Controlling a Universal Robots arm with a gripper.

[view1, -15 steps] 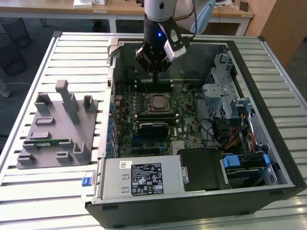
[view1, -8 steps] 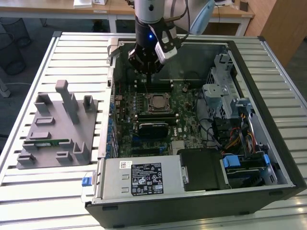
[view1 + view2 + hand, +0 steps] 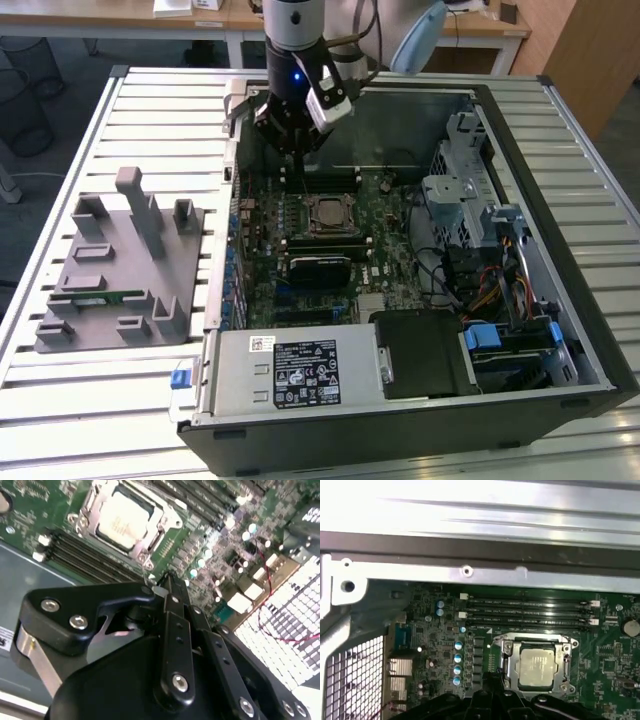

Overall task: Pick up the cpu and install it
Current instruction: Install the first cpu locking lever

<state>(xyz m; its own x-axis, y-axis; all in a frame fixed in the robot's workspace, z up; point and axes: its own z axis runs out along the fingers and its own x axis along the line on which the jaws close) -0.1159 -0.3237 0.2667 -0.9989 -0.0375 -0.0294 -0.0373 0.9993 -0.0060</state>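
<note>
**A:** The cpu (image 3: 536, 667) – where is it?

**B:** It lies flat in the metal socket frame (image 3: 506, 652) on the green motherboard (image 3: 385, 240), silvery top facing up, inside the open computer case (image 3: 560, 150). Both wrist views show it seated there, and so does the exterior view.

**A:** And the gripper (image 3: 161, 586)?

**B:** It hangs over the board just beside the socket, on the side where the long black memory slots (image 3: 530, 612) run. Its jaws look closed together, tips meeting, with nothing between them. It is not touching the cpu.

**A:** What lies around the socket?

**B:** A black ribbed block (image 3: 320, 268) sits on the board on the other side of the socket from the gripper, near the silver power supply (image 3: 290, 370).

**A:** Anything outside the case?

**B:** On the slatted table (image 3: 150, 110), at the exterior view's left of the case, stands a grey tray (image 3: 110, 270) with raised holders. A thin green memory stick (image 3: 105, 296) lies in it.
</note>
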